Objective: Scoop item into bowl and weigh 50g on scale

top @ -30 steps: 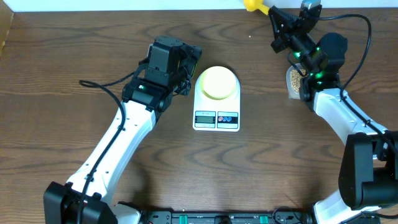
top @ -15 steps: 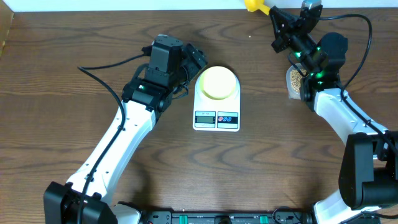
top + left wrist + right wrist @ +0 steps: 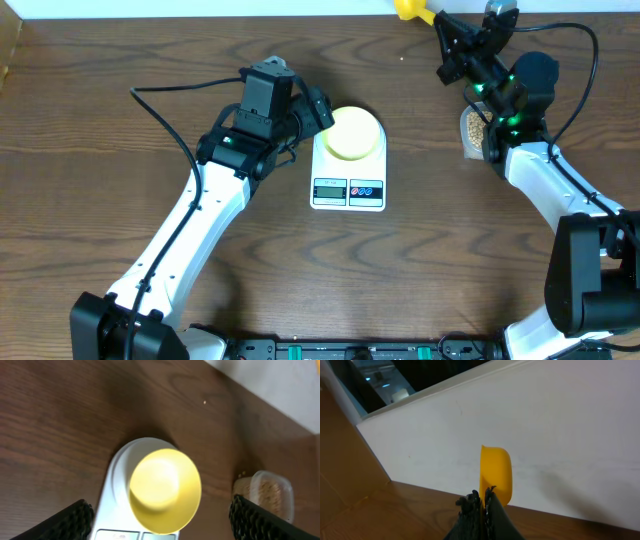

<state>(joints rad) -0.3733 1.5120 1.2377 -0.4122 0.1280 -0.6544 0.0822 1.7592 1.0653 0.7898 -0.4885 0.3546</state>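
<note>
The bowl (image 3: pixel 164 489) sits on the round platform of the scale (image 3: pixel 348 192) and looks empty. The beans (image 3: pixel 269 491) are all but one in the clear tub (image 3: pixel 470 130), well off to the right of the scale. My left gripper (image 3: pixel 318 110) hangs just beside the bowl with its fingers (image 3: pixel 75 520) spread wide and holding nothing. If I drop or close off-centre, I judge I could shove the bowl across the platform or lean on the scale and spoil its reading. My right gripper (image 3: pixel 481 501) is clamped tight on the handle of the yellow scoop (image 3: pixel 496 472), which is raised by the far edge of the table. With so thin a hold, a loaded scoop might twist. The run from tub to bowl also gives round beans room to roll off, and one heaped load could overshoot the target. I cannot read the display. I count one bowl, one scale, one tub, one scoop and two grippers, and the beans are too many to count.
</note>
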